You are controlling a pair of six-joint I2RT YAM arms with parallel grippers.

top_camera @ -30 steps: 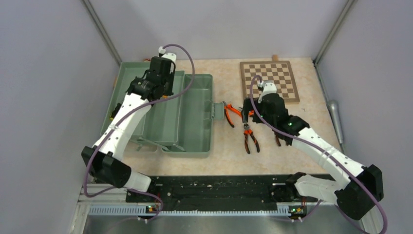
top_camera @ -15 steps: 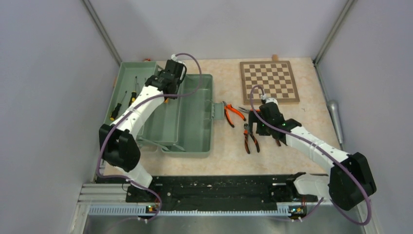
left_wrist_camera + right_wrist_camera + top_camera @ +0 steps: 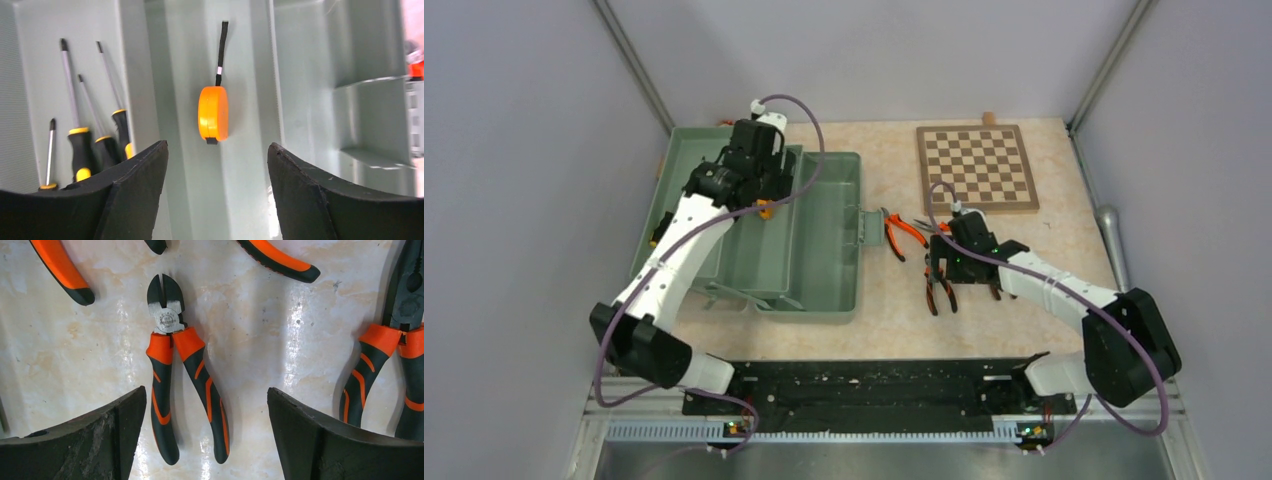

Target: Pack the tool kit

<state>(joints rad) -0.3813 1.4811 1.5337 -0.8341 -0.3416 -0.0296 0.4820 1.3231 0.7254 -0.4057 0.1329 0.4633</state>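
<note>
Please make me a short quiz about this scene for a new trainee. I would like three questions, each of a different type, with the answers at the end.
1. Multiple choice: where is the orange tape measure?
A) on a shelf
B) inside the green toolbox
C) in a cardboard carton
2. True or false: the right gripper hovers open above cutting pliers that lie on the table.
3. Fill in the blank: the left wrist view shows ____ yellow-black screwdrivers lying side by side.

Key: 1 B; 2 true; 3 four.
</note>
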